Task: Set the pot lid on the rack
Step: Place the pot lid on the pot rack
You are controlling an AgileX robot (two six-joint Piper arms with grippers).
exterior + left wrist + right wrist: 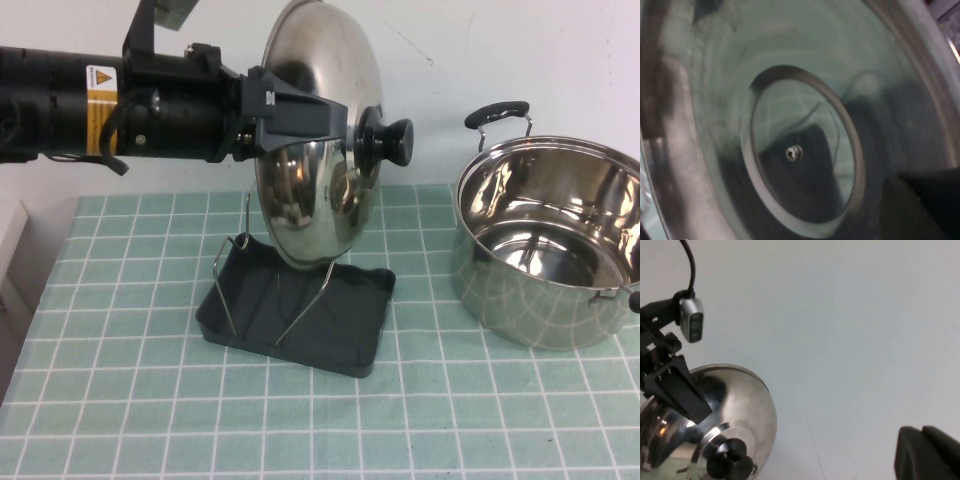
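My left gripper (335, 125) is shut on the pot lid (320, 200), a shiny steel dome with a black knob (385, 140). It holds the lid on edge, knob facing right. I cannot tell if the lid's lower edge is still above the wire dividers (300, 305) of the dark grey rack (345, 335) or touches the tray. The left wrist view is filled by the lid's underside (715, 165) with its centre screw (794, 153). The right wrist view shows the lid (740, 405) and my right gripper (925, 452), shut and empty, facing the wall.
A deep steel pot (550, 240) with black handles stands on the green checked cloth (120, 380) to the right of the rack. A white wall (520, 50) is behind the table.
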